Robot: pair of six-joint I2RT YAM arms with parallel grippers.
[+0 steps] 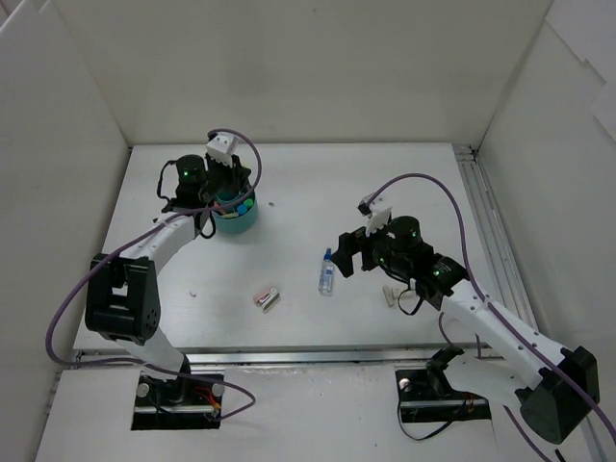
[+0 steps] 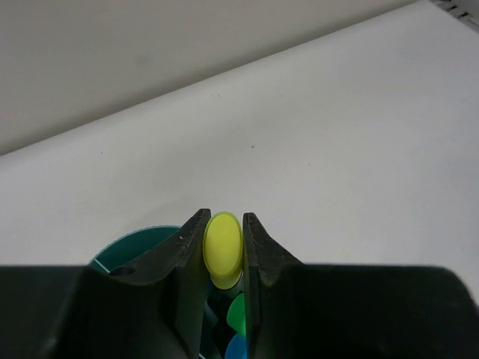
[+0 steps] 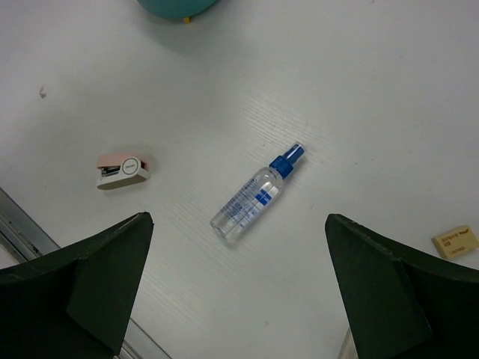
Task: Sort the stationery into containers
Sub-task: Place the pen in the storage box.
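The left gripper (image 2: pixel 223 223) hangs over the teal tub (image 1: pixel 238 219), which stands at the far left of the table (image 1: pixel 385 183). Its 2 fingers (image 2: pixel 185 243) are closed tight on the rounded end of a yellow highlighter (image 2: pixel 223 256), one on each side. The highlighter points down into the tub, but the left wrist view does not show which compartment. Just below it inside the tub sit a green piece (image 2: pixel 238 314) and a blue piece (image 2: pixel 238 348); only their tops show.

The right gripper (image 1: pixel 349 252) hovers above the middle of the table with its fingers (image 3: pixel 105 277) spread wide apart and nothing between them. Under it lies a clear bottle with a blue cap (image 3: pixel 258 196), flat on its side with the cap pointing toward the far side. It touches nothing else.

A small pink and white stapler (image 3: pixel 123 170) lies to the left of the bottle, apart from it and a little nearer. A tan eraser (image 3: pixel 454 241) lies to the right of the bottle, well apart from it. All 3 are outside the tub.
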